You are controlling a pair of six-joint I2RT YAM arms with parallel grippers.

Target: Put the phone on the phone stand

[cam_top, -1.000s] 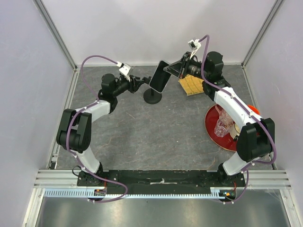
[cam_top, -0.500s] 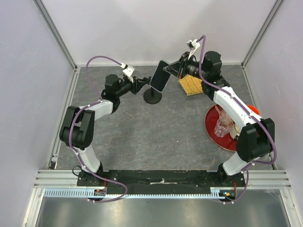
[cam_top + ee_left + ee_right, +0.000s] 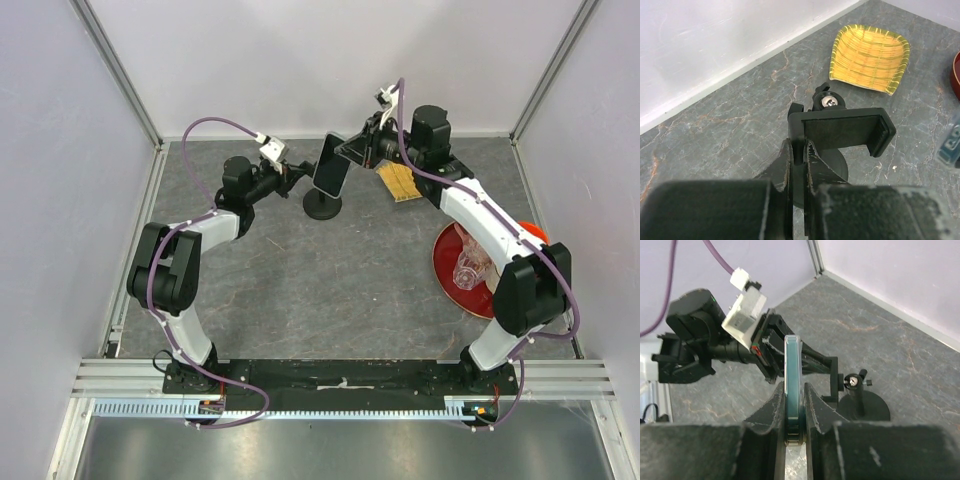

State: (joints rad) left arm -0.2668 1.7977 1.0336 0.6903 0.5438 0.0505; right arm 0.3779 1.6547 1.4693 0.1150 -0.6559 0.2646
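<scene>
Phone [image 3: 331,165] held up edge-on at the far middle of the scene, just beside the phone stand [image 3: 322,205], not yet in its cradle [image 3: 845,127]. My right claw [image 3: 793,402] is clamped on the phone. My left claw [image 3: 797,152] is pinched onto the cradle (its left end).

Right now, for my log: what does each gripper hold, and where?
Left gripper: the stand, by its cradle's end. Right gripper: the phone, faces pinched near one end.

Top view: the phone [image 3: 330,165] conceals the cradle of the phone stand [image 3: 322,208]. Left wrist view: the red plate [image 3: 955,70] is cut off by the right edge. The blue-grey object [image 3: 951,142] below it is blurred and unidentifiable.
</scene>
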